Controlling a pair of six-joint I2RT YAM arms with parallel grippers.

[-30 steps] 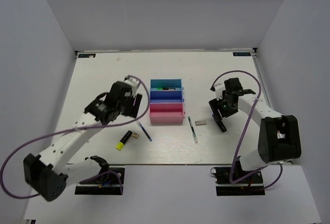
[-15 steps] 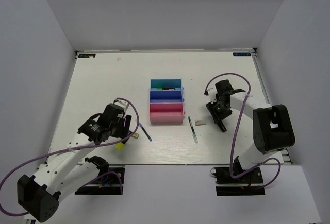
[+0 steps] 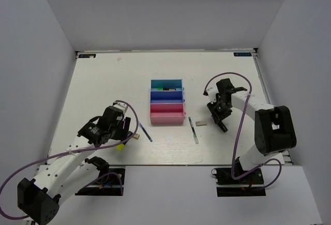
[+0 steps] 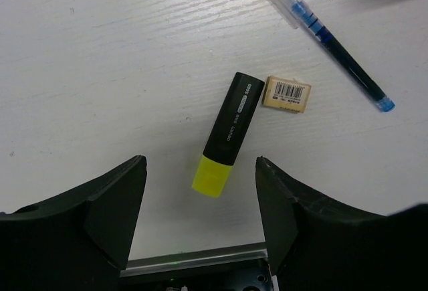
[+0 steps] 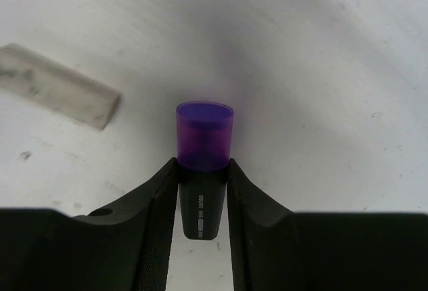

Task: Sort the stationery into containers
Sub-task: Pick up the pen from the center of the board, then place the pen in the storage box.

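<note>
Row of 3: teal tray (image 3: 166, 81) w/ green pen (image 3: 165, 88); blue tray (image 3: 167, 94); pink tray (image 3: 167, 119). L pincer (image 4: 200, 167) apart over highlighter (image 4: 229, 127). R pincer (image 5: 204, 168) clamped on marker (image 5: 204, 136).

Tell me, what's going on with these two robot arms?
They are sorting stationery into a row of trays. The right gripper is clamped on a purple-black marker down near the table. The left gripper hangs open over a yellow highlighter, with an eraser and a blue pen lying beside it. One item already sits in the teal tray.
</note>
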